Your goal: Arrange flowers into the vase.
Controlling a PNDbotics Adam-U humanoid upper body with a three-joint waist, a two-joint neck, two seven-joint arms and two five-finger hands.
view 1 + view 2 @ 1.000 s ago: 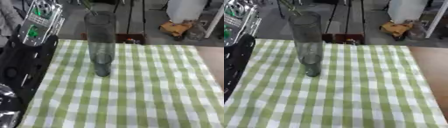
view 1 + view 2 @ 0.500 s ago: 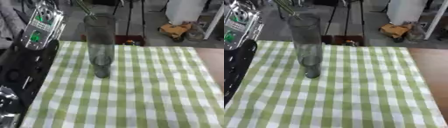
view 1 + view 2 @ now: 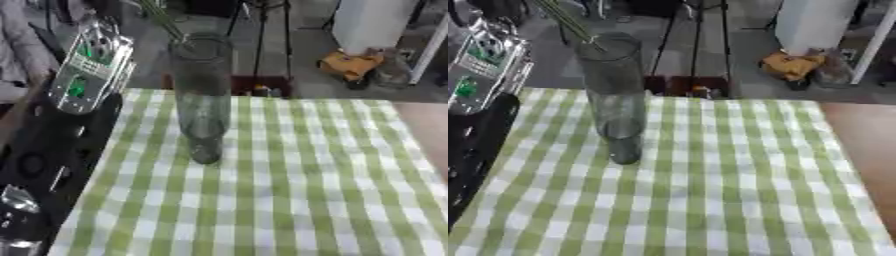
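Left arm [image 3: 52, 150] slightly lower beside vase [image 3: 202, 95]; stem [image 3: 570, 25] clearer right-eye.

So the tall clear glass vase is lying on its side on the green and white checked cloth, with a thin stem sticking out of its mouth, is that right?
Not quite. The tall clear glass vase stands upright on the green and white checked cloth, not on its side; the left eye view shows this. The rest holds: a thin green stem sticks out of its mouth, leaning up to the left.

Soft, even, dim light; overall blur; glare on the vase [image 3: 202, 95]
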